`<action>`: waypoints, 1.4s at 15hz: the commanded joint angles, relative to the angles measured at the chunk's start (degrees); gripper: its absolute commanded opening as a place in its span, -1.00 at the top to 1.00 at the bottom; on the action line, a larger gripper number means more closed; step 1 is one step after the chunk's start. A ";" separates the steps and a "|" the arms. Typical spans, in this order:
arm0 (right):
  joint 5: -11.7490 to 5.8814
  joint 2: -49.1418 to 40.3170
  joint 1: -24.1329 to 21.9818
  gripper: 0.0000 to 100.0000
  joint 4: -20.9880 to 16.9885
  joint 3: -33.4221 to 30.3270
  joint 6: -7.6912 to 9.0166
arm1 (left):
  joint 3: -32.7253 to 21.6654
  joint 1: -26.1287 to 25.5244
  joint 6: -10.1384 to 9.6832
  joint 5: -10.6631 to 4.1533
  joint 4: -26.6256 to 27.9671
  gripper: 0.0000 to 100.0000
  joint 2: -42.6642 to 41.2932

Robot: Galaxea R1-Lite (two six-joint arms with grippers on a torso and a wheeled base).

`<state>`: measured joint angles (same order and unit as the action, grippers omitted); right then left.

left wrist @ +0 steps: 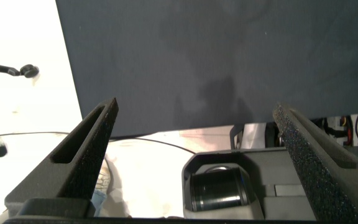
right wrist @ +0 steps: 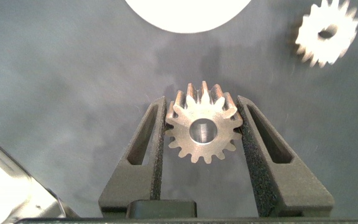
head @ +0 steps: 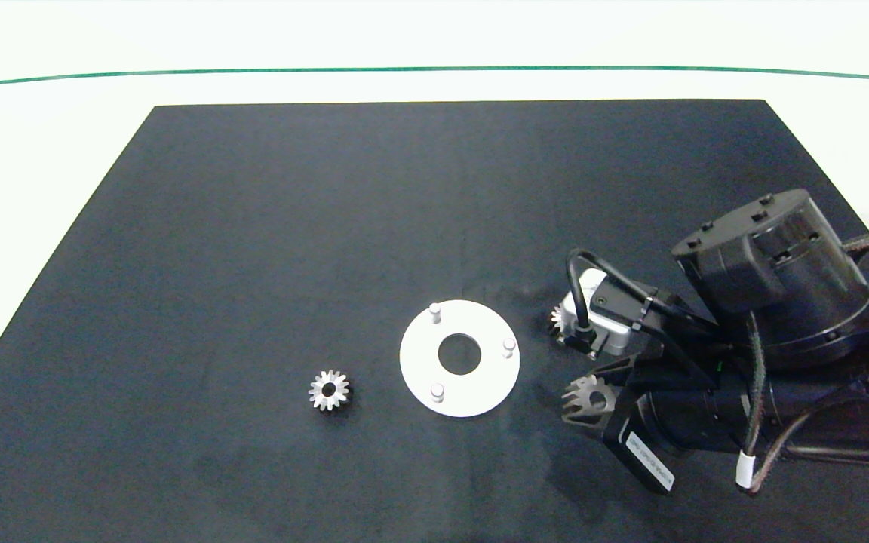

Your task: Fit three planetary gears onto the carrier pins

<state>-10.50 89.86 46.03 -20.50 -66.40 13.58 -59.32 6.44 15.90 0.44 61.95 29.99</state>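
We see the right gripper [right wrist: 202,124] low over the dark mat [head: 329,226] that covers the table, its jaws closed on one of the planetary gears [right wrist: 202,132], the two grey fingers [right wrist: 153,146] pressing against the teeth on opposite sides so that the gear lies flat between them with its round bore facing up. In the head view this held gear [head: 589,402] sits just to the right of the white disc [head: 480,392], near it but not over it. A second gear [head: 557,320] lies on the mat a little farther back, also right of the disc and partly hidden behind the wrist camera housing of the right arm [head: 781,302]; the right wrist view shows it [right wrist: 325,33] apart from the held one. The third gear [head: 328,390] lies flat on the mat to the left of the disc, clear of its rim. The disc lies flat with its large centre hole open, and the three carrier pins [head: 435,310] stand upright around it, each bare. The left gripper [left wrist: 194,155] is away from the parts, at the near edge of the mat, and its jaws stand wide open with nothing between them; it does not appear in the head view.
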 commanded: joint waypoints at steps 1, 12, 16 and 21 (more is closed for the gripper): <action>-0.14 3.92 1.78 0.50 -0.59 -6.02 -0.05 | -0.18 0.24 0.10 0.00 1.77 -1.00 -3.45; -0.14 13.94 7.05 0.50 -11.93 -25.00 -0.13 | 0.17 2.09 0.19 -0.44 2.91 -1.00 -9.86; -0.14 19.04 8.55 0.50 -18.96 -33.62 -0.05 | -0.01 2.09 0.19 -1.05 2.82 -1.00 -9.95; -0.14 23.35 9.87 0.50 -20.72 -37.66 -0.05 | -0.01 2.09 0.19 -1.05 2.91 -1.00 -11.53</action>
<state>-10.58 111.57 55.63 -40.98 -103.47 13.45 -59.31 8.51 15.98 -0.57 64.50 18.87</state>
